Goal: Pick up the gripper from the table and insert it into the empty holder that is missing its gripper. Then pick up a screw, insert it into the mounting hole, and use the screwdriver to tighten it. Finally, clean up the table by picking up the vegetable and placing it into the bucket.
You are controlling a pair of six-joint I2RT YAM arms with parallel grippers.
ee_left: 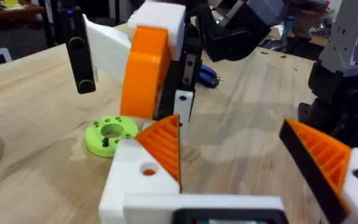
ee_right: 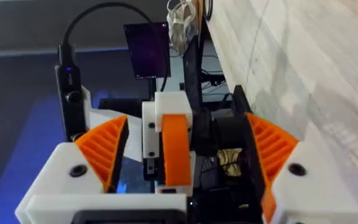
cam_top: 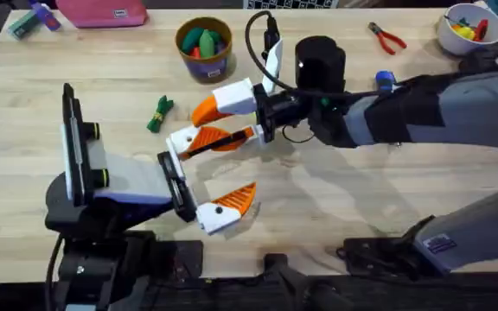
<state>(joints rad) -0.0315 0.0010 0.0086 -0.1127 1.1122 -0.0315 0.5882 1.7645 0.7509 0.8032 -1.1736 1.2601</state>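
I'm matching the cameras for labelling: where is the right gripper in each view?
Overhead: right gripper at table centre, fingers open.
Left wrist: its orange finger rises behind the green disc.
Right wrist: its own fingers at the lower edge.
Shared landmark: a left gripper finger between them.

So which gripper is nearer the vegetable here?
Left. The left gripper opens just right of the vegetable, toward the table's near edge; the right gripper sits a little farther right, level with it.
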